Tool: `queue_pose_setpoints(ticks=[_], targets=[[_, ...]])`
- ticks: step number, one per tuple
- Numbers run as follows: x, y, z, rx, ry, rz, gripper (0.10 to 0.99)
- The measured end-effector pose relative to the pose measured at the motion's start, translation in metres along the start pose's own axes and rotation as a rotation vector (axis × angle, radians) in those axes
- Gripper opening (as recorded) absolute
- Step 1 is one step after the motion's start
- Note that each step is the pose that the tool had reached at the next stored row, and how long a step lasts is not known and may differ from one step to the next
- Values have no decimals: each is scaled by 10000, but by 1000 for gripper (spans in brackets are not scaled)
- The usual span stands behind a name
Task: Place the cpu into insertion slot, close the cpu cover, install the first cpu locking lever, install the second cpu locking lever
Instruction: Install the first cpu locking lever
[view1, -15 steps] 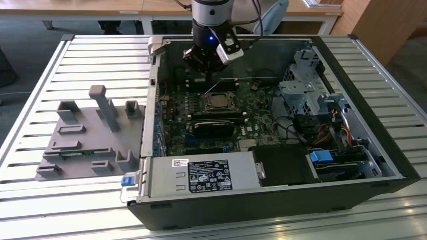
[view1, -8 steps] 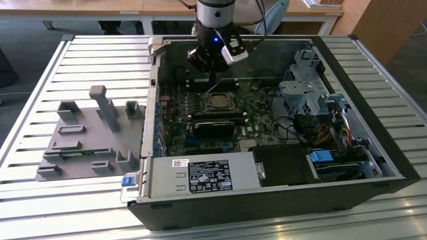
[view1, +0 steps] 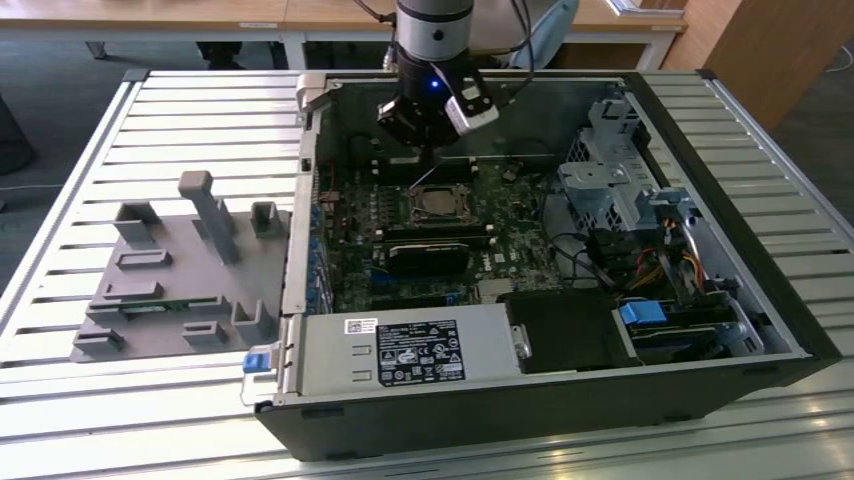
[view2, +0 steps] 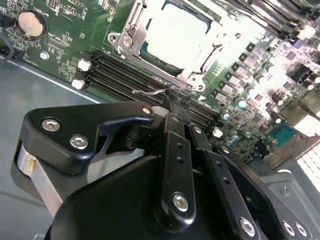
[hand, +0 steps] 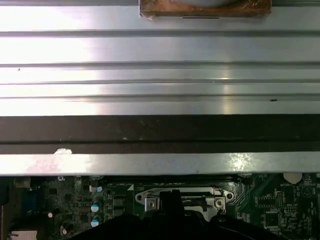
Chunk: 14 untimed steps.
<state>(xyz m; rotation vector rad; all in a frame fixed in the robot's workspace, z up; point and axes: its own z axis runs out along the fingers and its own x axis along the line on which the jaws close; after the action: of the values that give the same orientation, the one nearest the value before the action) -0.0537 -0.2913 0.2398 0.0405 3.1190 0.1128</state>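
On slatted metal table (view1: 160, 110) before wooden desks (view1: 174, 15), open computer case (view1: 534, 400), gripper (view2: 174, 101) closed around locking lever (view2: 148, 93).

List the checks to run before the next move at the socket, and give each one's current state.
1. Pale silver-topped square cpu lies in the silvery-rimmed insertion slot: ok.
2. Thin silvery metal cpu cover frame is down over the cpu: ok.
3. Black gripper is shut on the thin wire locking lever: ok.
4. That locking lever is latched flat: not ok, it stands raised.
5. Gripper is clear of the long black memory slots: cannot tell.
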Motion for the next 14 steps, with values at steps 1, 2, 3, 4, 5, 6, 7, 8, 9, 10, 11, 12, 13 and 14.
queue_pose_setpoints(ticks=[1,2,3,4,5,6,7,8,9,10,11,12,13,14], targets=[[-5,0,9,-1,3,-40,106],[-10,0,14,-1,4,-49,106],[-19,0,18,-1,5,-51,106],[-27,1,21,-1,5,-51,106],[-34,1,24,-2,4,-51,106],[-41,1,27,-1,4,-51,106],[-47,1,29,0,5,-50,106],[-54,1,32,0,5,-51,106],[-62,1,36,-1,4,-51,106],[-67,1,40,-1,4,-51,106],[-73,2,44,-1,4,-51,106],[-77,3,46,-1,5,-50,106],[-81,4,49,-1,5,-51,106],[-84,4,51,-1,5,-50,106]])
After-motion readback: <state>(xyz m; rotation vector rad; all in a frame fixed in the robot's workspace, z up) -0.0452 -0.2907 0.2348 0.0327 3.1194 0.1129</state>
